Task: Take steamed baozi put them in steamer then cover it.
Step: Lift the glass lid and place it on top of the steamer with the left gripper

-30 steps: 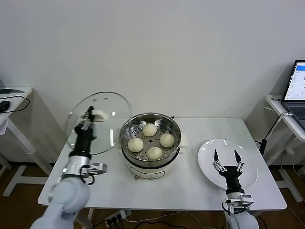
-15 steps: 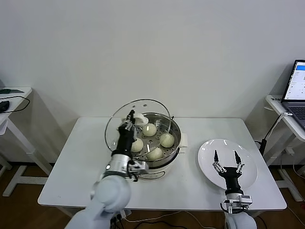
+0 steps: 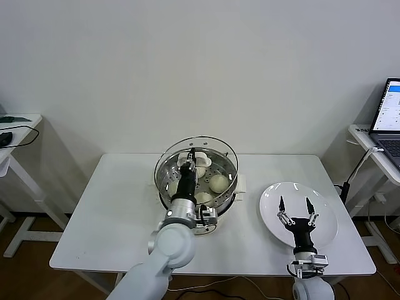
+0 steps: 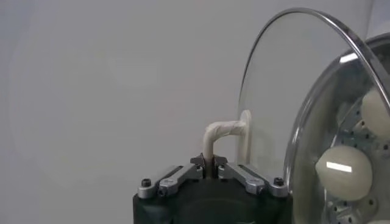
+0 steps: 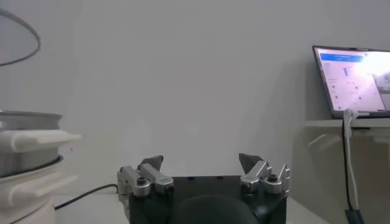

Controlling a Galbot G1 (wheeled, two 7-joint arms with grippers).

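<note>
The steamer [image 3: 230, 199], a shiny steel pot on a cream base, stands mid-table with baozi [image 3: 219, 182] on its perforated tray. My left gripper [image 3: 189, 164] is shut on the white handle [image 3: 194, 155] of the cover [image 3: 215, 152], a clear glass lid held tilted just above the pot. My left arm hides part of the tray. In the left wrist view the fingers [image 4: 208, 163] pinch the handle [image 4: 225, 131], and a baozi [image 4: 344, 172] shows through the cover [image 4: 286, 91]. My right gripper [image 3: 294, 209] [image 5: 201, 163] stands open and holds nothing.
A white plate [image 3: 325, 219] lies on the table's right side, under my right gripper. A laptop [image 3: 389, 119] sits on a side table at the far right. The white table [image 3: 112, 206] is bare on its left half.
My left arm has carried the cover from the table's left side rightward to above the steamer. The right arm has stayed where it was.
</note>
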